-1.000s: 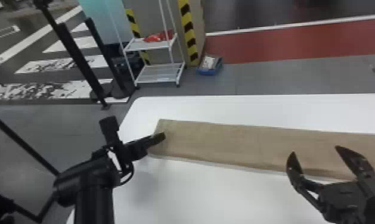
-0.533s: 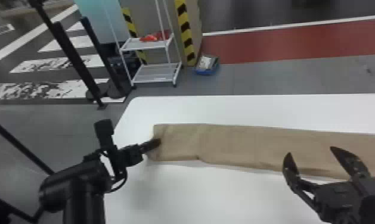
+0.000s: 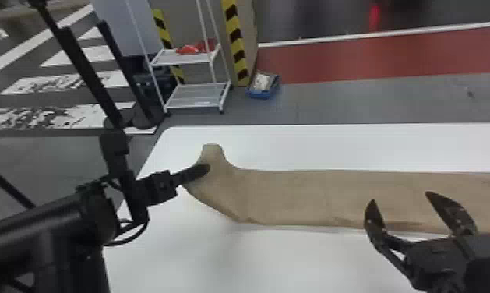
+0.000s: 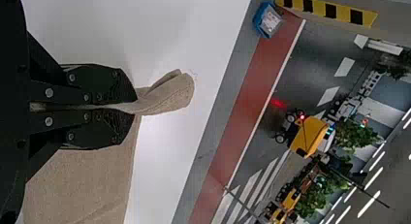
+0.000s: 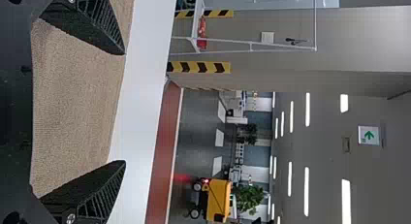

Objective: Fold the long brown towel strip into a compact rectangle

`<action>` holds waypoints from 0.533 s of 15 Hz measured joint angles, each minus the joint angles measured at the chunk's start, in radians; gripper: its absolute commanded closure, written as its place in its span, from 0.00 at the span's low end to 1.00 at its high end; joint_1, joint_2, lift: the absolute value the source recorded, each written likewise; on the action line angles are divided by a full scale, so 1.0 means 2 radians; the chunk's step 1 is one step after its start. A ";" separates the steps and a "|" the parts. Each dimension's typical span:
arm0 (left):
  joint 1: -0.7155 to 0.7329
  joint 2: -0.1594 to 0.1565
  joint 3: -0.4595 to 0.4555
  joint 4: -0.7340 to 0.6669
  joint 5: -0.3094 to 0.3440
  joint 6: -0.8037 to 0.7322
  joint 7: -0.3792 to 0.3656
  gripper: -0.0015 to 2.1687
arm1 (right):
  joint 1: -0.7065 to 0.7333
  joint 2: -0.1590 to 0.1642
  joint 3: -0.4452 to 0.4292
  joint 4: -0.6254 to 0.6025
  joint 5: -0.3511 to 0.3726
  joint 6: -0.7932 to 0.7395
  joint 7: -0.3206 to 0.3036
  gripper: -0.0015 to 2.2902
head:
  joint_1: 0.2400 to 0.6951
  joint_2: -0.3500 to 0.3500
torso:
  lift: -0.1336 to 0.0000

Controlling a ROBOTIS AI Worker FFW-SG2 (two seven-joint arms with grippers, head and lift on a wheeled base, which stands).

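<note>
Towel end (image 3: 212, 156): raised since the earlier frames, from lying flat by the left side of the white table (image 3: 294, 265) to bent up above it, carried along by the left gripper (image 4: 135, 107)

Towel strip (image 3: 286, 198): stretched across the table toward its right side, flat apart from the raised left part, with no fold laid down yet

Left gripper: above the table's left part, fingers pressed together on the cloth near its end, with a short flap curling out past the tips

Right gripper (image 3: 400, 196): farther toward the table's right side, hardly moved since the earlier frames, fingers spread wide, holding nothing

Cloth handling: likely light, soft and limp, easily bent where lifted; woven on the face, so probably not slippery, and hardly fragile; apt to sag or twist when pinched at a single spot

Cloth hold: best taken close to the end edge, midway across the width, or by both end corners, to bring the turned part down square on the table

Strip and tools, counted: one towel strip, one table, two grippers, one gripping and one free

Background, counted: one white rack (image 3: 196, 95) with two shelves in sight, beyond the table's far left corner; one blue box (image 3: 261, 94), beyond the table's far edge
</note>
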 measured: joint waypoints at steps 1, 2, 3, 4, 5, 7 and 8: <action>0.003 0.000 -0.020 -0.029 0.000 0.022 0.010 0.99 | 0.003 -0.001 -0.005 -0.003 -0.002 -0.003 0.000 0.03 | 1.00 0.79 | 0.13; 0.007 0.000 -0.049 -0.056 0.001 0.038 0.025 0.99 | 0.008 -0.002 -0.013 -0.008 -0.005 -0.006 0.000 0.03 | 1.00 0.75 | 0.13; 0.010 0.000 -0.080 -0.075 -0.001 0.049 0.041 0.99 | 0.014 -0.003 -0.025 -0.014 -0.011 -0.009 0.000 0.03 | 1.00 0.70 | 0.13; 0.012 0.000 -0.111 -0.086 -0.007 0.053 0.057 0.99 | 0.020 -0.004 -0.037 -0.020 -0.016 -0.012 0.000 0.03 | 1.00 0.66 | 0.13; 0.013 0.000 -0.135 -0.090 -0.014 0.055 0.068 0.99 | 0.023 -0.005 -0.047 -0.024 -0.022 -0.013 0.000 0.03 | 1.00 0.61 | 0.13; 0.013 0.000 -0.178 -0.091 -0.022 0.056 0.088 0.99 | 0.029 -0.009 -0.076 -0.030 -0.038 -0.015 -0.002 0.04 | 1.00 0.48 | 0.13; 0.012 0.000 -0.193 -0.089 -0.023 0.055 0.099 0.99 | 0.032 -0.011 -0.091 -0.031 -0.046 -0.015 -0.003 0.04 | 1.00 0.44 | 0.13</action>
